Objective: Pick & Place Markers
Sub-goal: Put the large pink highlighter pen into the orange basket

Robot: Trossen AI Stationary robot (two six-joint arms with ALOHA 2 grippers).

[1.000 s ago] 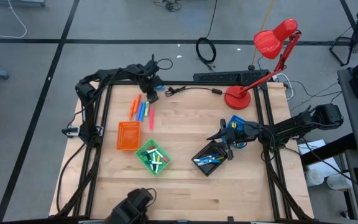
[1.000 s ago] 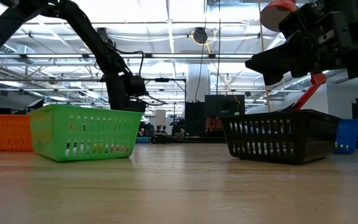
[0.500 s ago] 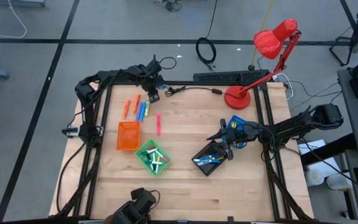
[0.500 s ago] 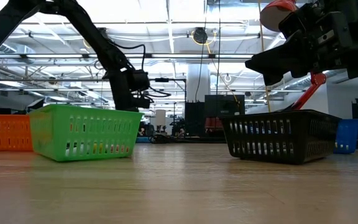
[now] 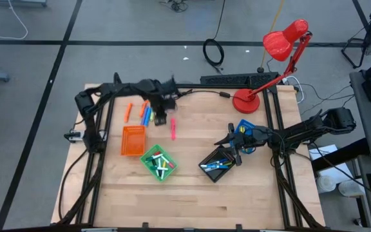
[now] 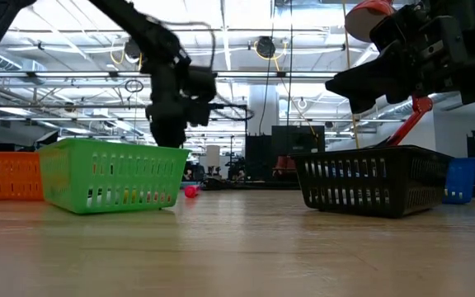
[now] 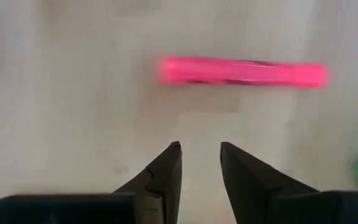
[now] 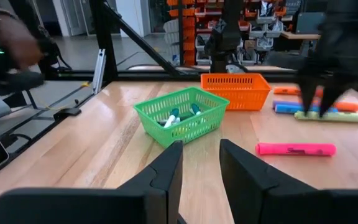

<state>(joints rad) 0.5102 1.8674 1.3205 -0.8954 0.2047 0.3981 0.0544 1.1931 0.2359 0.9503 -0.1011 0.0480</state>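
Observation:
A pink marker [image 5: 172, 127] lies flat on the wood, apart from the others and to their right. My left gripper [image 5: 161, 118] hovers open just left of it; in the left wrist view the pink marker [image 7: 241, 71] lies crosswise beyond the fingertips [image 7: 174, 152], untouched. Orange, blue and yellow-green markers [image 5: 142, 113] lie in a loose row near the far left. More markers sit in the green tray [image 5: 158, 162] and the black tray [image 5: 216, 164]. My right gripper [image 5: 234, 145] waits open above the black tray's far side.
An orange tray [image 5: 133, 140] sits left of the green one, and a blue tray [image 5: 243, 129] is by the right arm. A red desk lamp [image 5: 282, 48] and a black cable [image 5: 205, 93] are along the far edge. Bare wood stretches along the near side.
My left gripper has moved from the far edge toward the near edge and a little right, beside the marker row. The pink marker has slid right, away from the row, and now lies alone. An orange marker has shifted left. The right arm has kept still.

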